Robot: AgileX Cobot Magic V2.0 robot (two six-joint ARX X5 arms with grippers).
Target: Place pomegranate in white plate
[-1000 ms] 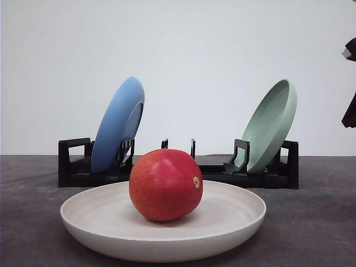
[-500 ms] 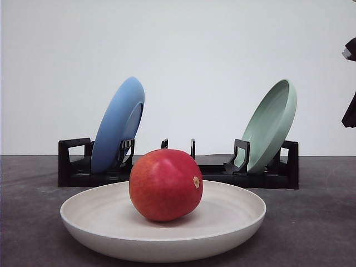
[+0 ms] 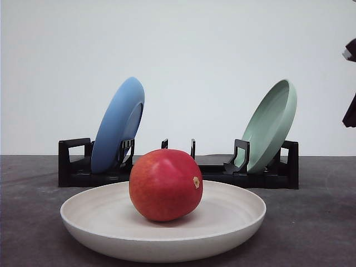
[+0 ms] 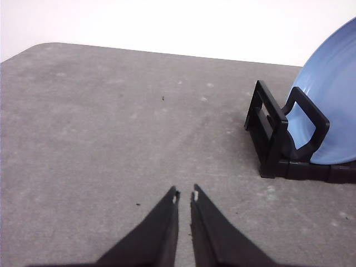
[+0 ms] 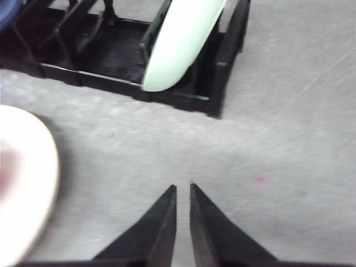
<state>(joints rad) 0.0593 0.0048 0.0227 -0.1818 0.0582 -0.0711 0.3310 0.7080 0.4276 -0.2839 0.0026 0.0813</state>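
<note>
Front view gives you the pomegranate [image 3: 165, 184] resting inside the white plate [image 3: 83, 218]. Both claws, left gripper [image 4: 185, 195] and right gripper [image 5: 183, 187], are pinched nearly closed and empty. Bump that rim and it could roll.

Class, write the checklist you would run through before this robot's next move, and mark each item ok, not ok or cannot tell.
1. Pomegranate rests inside the white plate: ok.
2. Left gripper holds nothing, fingers nearly shut: ok.
3. Right gripper holds nothing, fingers nearly shut: ok.
4. Blue plate and pale green plate lean in the black rack: ok.
5. Fruit will not roll: cannot tell.
</note>
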